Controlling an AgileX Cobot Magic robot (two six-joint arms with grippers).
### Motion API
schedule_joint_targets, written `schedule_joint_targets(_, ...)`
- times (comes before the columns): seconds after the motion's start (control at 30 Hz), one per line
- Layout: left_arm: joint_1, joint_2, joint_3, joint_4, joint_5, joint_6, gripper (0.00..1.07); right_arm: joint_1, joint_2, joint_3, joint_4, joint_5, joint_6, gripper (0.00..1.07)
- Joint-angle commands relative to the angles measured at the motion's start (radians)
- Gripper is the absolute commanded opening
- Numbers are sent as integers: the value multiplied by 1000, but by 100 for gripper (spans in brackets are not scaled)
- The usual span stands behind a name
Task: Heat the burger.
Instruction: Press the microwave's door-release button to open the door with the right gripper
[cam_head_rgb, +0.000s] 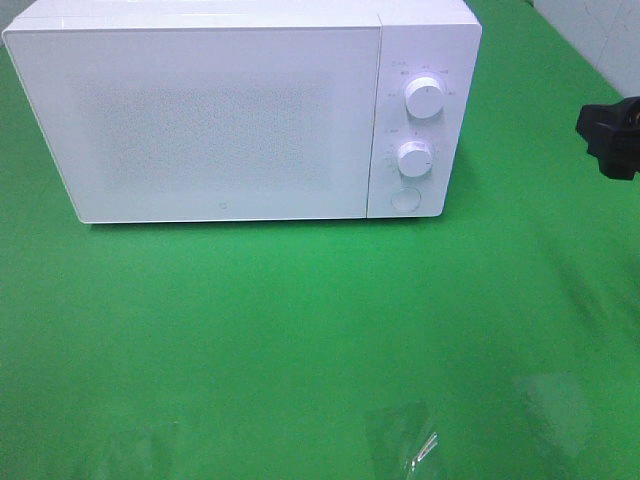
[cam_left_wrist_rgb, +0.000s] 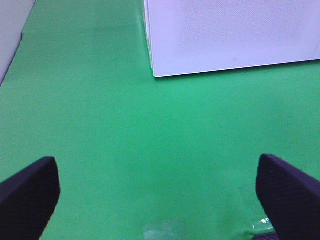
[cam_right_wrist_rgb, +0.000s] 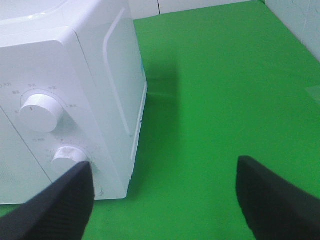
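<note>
burger: not in view, maybe inside the shut microwave (cam_head_rgb: 240, 110), upper left of frame | left gripper (cam_left_wrist_rgb: 157, 200): wide open, empty | right gripper (cam_right_wrist_rgb: 165, 200): wide open, empty, near the lower knob (cam_right_wrist_rgb: 70, 155) | handling: likely light, soft, layers slip; pinch gently across bun sides

We find the microwave (cam_head_rgb: 210, 120) upper left in the frame, on the table (cam_head_rgb: 300, 340); its control panel (cam_head_rgb: 420, 130) lies at its right end.
</note>
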Motion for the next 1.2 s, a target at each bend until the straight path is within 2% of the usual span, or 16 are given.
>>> schedule_joint_targets(0.03,2,-16,3,-2,-4,-5,100,-4,59,-1,5,-101,3,76)
schedule_joint_targets(0.2,2,-16,3,-2,-4,-5,100,17,108,-1,34,-154,-12,76)
schedule_joint_targets(0.23,2,-16,3,-2,-4,-5,100,63,158,-1,104,-219,-89,76)
schedule_joint_targets(0.33,2,-16,3,-2,-4,-5,100,86,176,-1,133,-241,-119,76)
schedule_joint_targets(0.4,2,-16,3,-2,-4,-5,100,172,242,-1,270,-348,-215,76)
schedule_joint_targets(0.5,2,-16,3,-2,-4,-5,100,215,269,-1,342,-398,-258,76)
schedule_joint_targets(0.6,2,-16,3,-2,-4,-5,100,311,313,-1,448,-496,-318,76)
schedule_joint_targets(0.63,2,-16,3,-2,-4,-5,100,311,313,-1,448,-496,-318,76)
schedule_joint_targets(0.7,2,-16,3,-2,-4,-5,100,381,339,-1,514,-551,-347,76)
schedule_joint_targets(0.87,2,-16,3,-2,-4,-5,100,470,365,-1,602,-602,-380,76)
schedule_joint_targets(0.9,2,-16,3,-2,-4,-5,100,520,379,-1,644,-627,-385,76)
schedule_joint_targets(0.93,2,-16,3,-2,-4,-5,100,520,379,-1,644,-627,-385,76)
schedule_joint_targets(0.97,2,-16,3,-2,-4,-5,100,561,396,-1,678,-653,-388,76)
schedule_joint_targets(1.0,2,-16,3,-2,-4,-5,100,561,396,-1,678,-653,-388,76)
schedule_joint_targets(1.03,2,-16,3,-2,-4,-5,100,603,414,-1,702,-679,-388,76)
schedule_joint_targets(1.2,2,-16,3,-2,-4,-5,100,690,456,-1,754,-721,-388,76)
